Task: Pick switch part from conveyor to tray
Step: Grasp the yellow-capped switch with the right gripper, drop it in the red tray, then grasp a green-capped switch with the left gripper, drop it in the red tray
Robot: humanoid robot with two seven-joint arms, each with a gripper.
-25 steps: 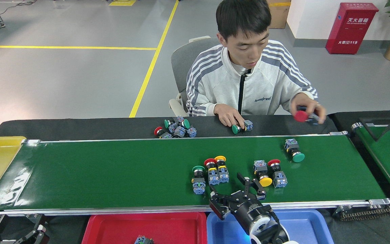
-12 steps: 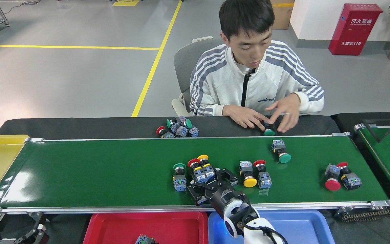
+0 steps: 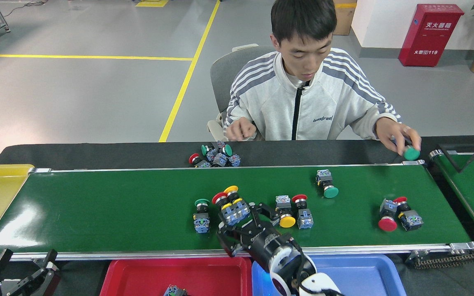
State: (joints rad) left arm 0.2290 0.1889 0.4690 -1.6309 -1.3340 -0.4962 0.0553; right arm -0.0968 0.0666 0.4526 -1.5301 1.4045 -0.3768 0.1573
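Since half a second ago the conveyor (image 3: 97, 205) has carried every switch part leftward. Our right gripper (image 3: 243, 224) has tracked the red and yellow pair (image 3: 229, 204) near the near rail, and its fingers (image 3: 266, 209) are spread around the pair's blue bases, not yet closed. We judge the grasp must close promptly, since the belt keeps shifting the target. The tray (image 3: 204, 273) lies below the near rail, holding one part (image 3: 174, 291) at its near edge. Our left gripper (image 3: 19, 273) rests open at the conveyor's near left corner. The person (image 3: 311, 98) places a green part (image 3: 411, 153) at the far right corner.
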